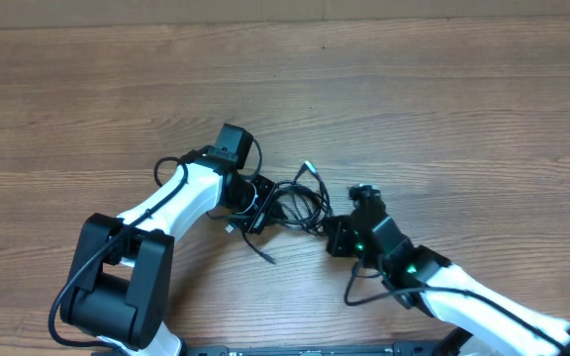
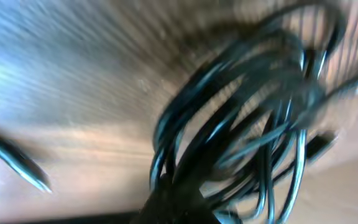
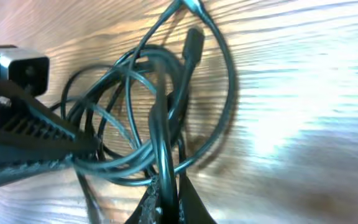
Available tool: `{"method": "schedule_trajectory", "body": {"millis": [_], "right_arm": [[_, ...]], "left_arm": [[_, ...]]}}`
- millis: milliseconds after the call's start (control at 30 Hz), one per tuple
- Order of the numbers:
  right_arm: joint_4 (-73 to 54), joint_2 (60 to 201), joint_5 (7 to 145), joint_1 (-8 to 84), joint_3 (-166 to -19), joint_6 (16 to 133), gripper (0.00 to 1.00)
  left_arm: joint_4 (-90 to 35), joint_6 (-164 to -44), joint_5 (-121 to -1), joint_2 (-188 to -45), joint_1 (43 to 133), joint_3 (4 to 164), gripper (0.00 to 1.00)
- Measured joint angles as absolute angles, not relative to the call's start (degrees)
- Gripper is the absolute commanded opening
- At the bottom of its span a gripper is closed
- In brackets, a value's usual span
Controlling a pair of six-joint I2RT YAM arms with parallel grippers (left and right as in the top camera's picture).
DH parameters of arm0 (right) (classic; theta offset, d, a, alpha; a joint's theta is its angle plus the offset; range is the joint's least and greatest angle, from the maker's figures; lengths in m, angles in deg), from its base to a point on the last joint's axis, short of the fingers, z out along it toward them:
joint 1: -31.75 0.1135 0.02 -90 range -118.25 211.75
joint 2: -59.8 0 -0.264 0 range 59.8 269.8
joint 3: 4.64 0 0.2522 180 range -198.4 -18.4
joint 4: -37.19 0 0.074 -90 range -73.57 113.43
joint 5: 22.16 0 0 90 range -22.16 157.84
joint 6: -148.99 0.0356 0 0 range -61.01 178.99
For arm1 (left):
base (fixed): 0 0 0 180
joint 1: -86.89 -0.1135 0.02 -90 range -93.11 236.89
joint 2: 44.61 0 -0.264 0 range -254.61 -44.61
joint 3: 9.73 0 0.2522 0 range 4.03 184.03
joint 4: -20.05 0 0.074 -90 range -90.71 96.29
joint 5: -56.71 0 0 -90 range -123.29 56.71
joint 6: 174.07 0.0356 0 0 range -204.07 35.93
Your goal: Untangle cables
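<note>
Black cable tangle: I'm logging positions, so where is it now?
Overhead view: the tangled black cable bundle lies centrally on the wooden table, between the left gripper and the right gripper.

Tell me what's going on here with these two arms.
Two robot arms are working a tangled bundle of black cables in the middle of the wooden table. The right end effector has strands pinched in its grip. The left end effector sits at the bundle's opposite side; its grip is unclear. Nothing is separated yet.
</note>
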State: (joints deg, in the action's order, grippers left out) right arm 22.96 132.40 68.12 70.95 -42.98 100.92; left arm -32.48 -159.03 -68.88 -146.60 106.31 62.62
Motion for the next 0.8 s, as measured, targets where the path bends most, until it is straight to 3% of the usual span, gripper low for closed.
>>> {"method": "schedule_trajectory", "body": {"millis": [267,600,700,800], "right_arm": [[2.8,116.6,70.0,68.3,-45.0,100.9,0.04],[-1.4,109.7,70.0,65.9,-45.5,96.1,0.04],[-1.3,110.1,70.7,65.9,-45.5,95.5,0.2],[-0.6,111.2,72.6,65.9,-45.5,95.0,0.28]], "left_arm": [[-32.3,-152.1,-54.6,-146.6,106.3,62.6,0.04],[-29.1,-139.9,-47.0,-146.6,104.8,62.6,0.04],[-29.2,-138.9,-46.4,-146.6,104.6,62.6,0.04],[-29.2,-138.5,-46.3,-146.6,104.7,62.6,0.04]]}}
